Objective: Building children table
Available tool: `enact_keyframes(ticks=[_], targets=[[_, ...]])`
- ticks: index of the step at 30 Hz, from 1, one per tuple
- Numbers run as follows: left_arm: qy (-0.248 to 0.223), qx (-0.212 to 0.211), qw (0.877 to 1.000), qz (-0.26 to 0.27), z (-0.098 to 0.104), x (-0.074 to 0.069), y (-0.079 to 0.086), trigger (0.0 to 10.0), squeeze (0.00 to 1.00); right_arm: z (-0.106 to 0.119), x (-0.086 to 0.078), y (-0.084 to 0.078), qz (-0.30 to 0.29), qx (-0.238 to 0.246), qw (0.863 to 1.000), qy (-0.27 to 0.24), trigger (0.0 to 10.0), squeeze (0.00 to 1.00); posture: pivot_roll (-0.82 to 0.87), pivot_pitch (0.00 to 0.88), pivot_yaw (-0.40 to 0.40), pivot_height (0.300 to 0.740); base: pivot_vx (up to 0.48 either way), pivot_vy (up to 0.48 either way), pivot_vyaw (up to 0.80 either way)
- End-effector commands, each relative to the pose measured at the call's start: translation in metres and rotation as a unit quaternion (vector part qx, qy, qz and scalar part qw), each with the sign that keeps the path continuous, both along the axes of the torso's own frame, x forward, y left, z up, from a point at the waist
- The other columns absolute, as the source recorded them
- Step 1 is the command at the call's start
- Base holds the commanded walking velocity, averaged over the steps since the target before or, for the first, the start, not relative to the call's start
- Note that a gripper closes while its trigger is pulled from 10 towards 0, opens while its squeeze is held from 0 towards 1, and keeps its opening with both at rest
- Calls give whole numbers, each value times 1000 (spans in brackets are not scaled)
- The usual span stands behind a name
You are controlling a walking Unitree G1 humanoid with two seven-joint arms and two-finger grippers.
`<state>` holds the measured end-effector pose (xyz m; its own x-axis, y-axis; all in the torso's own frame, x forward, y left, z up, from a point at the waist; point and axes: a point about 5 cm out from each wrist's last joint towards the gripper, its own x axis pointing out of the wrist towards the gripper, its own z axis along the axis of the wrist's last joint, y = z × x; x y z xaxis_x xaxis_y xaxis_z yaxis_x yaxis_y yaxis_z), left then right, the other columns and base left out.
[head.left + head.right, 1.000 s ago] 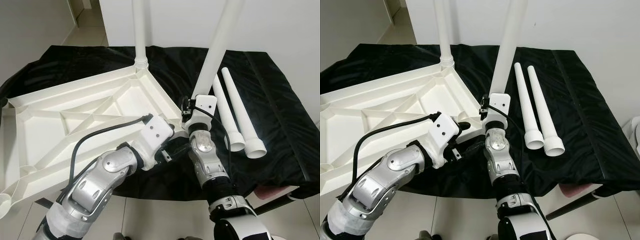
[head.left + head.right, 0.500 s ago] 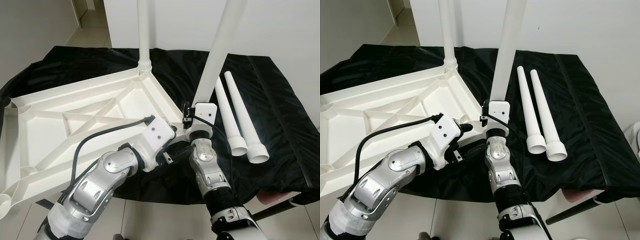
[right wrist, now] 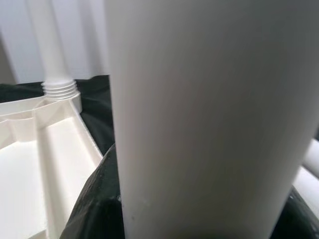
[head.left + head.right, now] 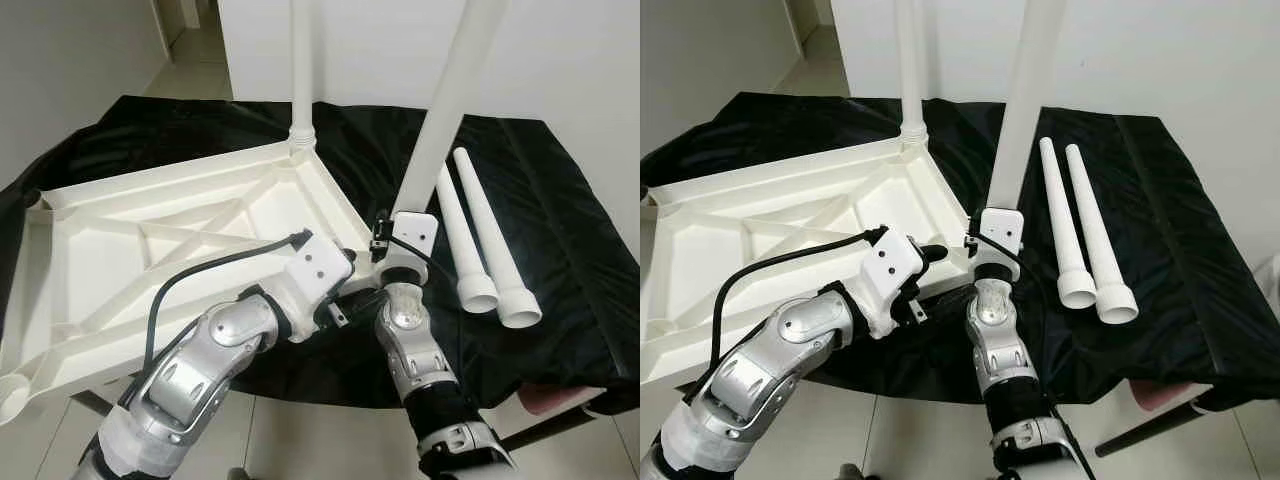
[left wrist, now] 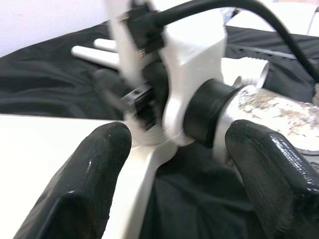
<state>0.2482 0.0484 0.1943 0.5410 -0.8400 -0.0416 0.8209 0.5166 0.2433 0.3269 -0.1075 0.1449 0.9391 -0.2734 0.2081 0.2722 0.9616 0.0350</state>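
The white table top (image 4: 150, 230) lies upside down on a black cloth. One white leg (image 4: 301, 70) stands screwed into its far corner. My right gripper (image 3: 197, 206) is shut on a second leg (image 4: 445, 110), holding it nearly upright over the near right corner; its black fingers (image 3: 94, 199) wrap the tube. My left gripper (image 5: 174, 164) is open beside that corner, its fingers (image 5: 94, 179) spread either side of the table top's edge (image 5: 50, 144) and my right wrist. Two loose legs (image 4: 465, 235) lie side by side on the cloth to the right.
The black cloth (image 4: 570, 250) drapes over a low support and ends just before my arms, with tiled floor (image 4: 300, 440) below. A white wall (image 4: 560, 60) rises behind. A pinkish object (image 4: 560, 395) sits under the cloth's right front corner.
The camera has shifted, so the whole scene sits slightly lower and to the right. Both arms stay at the near right corner, and the held leg keeps its lean.
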Motion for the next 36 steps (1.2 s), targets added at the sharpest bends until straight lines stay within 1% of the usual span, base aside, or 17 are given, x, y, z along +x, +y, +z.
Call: enact_keyframes(ticks=[1, 6, 8, 13, 14, 17, 18, 19, 20, 23, 24, 25, 30, 32, 33, 35, 36], targets=[[1, 5, 1000, -15, -2, -1, -2, 10000, 0, -30, -8, -23, -58, -1, 996, 66, 10000, 0, -107, 32, 20, 740, 0, 0, 0], [1, 6, 1000, -13, -1, 0, -2, 10000, 0, -31, -7, -20, -47, -5, 997, 66, 10000, 0, -107, 36, 21, 740, 0, 0, 0], [1, 6, 1000, -13, -1, -1, -2, 10000, 0, -27, -6, -17, -31, 0, 998, 49, 10000, 0, -105, 40, 20, 740, 0, 0, 0], [1, 5, 1000, -13, -1, -1, -2, 10000, 0, -23, -5, -17, -32, -5, 999, 38, 10000, 0, -106, 43, 21, 740, 0, 0, 0], [1, 6, 1000, -14, -1, -1, -2, 10000, 0, -21, -5, -20, -29, 4, 999, 34, 10000, 263, -104, 46, 22, 740, 0, 0, 0], [1, 6, 1000, -14, 0, -1, -2, 10000, 0, -20, -4, -22, -27, 11, 999, 31, 10000, 263, -104, 46, 23, 740, 0, 0, 0], [1, 6, 1000, -14, 0, -1, -2, 10000, 0, -21, -4, -23, -31, 12, 999, 33, 10000, 369, -105, 47, 24, 740, 0, 0, 0], [1, 6, 1000, -14, 0, -1, -1, 10000, 0, -21, -4, -24, -34, 11, 999, 35, 10000, 369, -105, 47, 24, 740, 0, 0, 0], [1, 6, 1000, -14, 0, -1, -2, 10000, 0, -22, -3, -25, -35, 11, 999, 36, 10000, 325, -106, 49, 25, 740, 0, 0, 0], [1, 6, 1000, -15, 0, -1, -2, 10000, 0, -21, -3, -25, -33, 10, 999, 35, 10000, 325, -106, 49, 25, 740, 0, 0, 0], [1, 7, 1000, -16, 0, -1, -2, 10000, 0, -20, -3, -25, -28, 13, 999, 30, 10000, 988, -107, 50, 28, 740, 0, 0, 0], [1, 7, 1000, -16, 0, -1, -2, 10000, 0, -19, -3, -25, -25, 12, 999, 22, 10000, 1000, -107, 51, 26, 740, 0, 0, 0], [0, 7, 1000, -17, 0, -1, -2, 10000, 0, -12, -2, -26, -11, 7, 1000, -1, 10000, 1000, -108, 53, 26, 740, 0, 0, 0], [0, 7, 1000, -17, 0, -2, -2, 10000, 0, -9, -1, -27, 6, 2, 1000, -12, 10000, 1000, -109, 54, 25, 740, 0, 0, 0], [1, 6, 1000, -17, 0, -2, -2, 10000, 0, -7, 0, -27, 22, -3, 1000, -14, 10000, 0, -109, 55, 23, 740, 0, 0, 0], [1, 6, 1000, -17, 0, -2, -2, 10000, 0, -7, 1, -27, 32, -6, 999, -14, 10000, 0, -109, 55, 23, 740, 0, 0, 0], [1, 6, 1000, -16, 0, -2, -2, 10000, 0, -6, 3, -26, 61, -5, 998, -13, 10000, 0, -111, 56, 21, 740, 0, 0, 0]])
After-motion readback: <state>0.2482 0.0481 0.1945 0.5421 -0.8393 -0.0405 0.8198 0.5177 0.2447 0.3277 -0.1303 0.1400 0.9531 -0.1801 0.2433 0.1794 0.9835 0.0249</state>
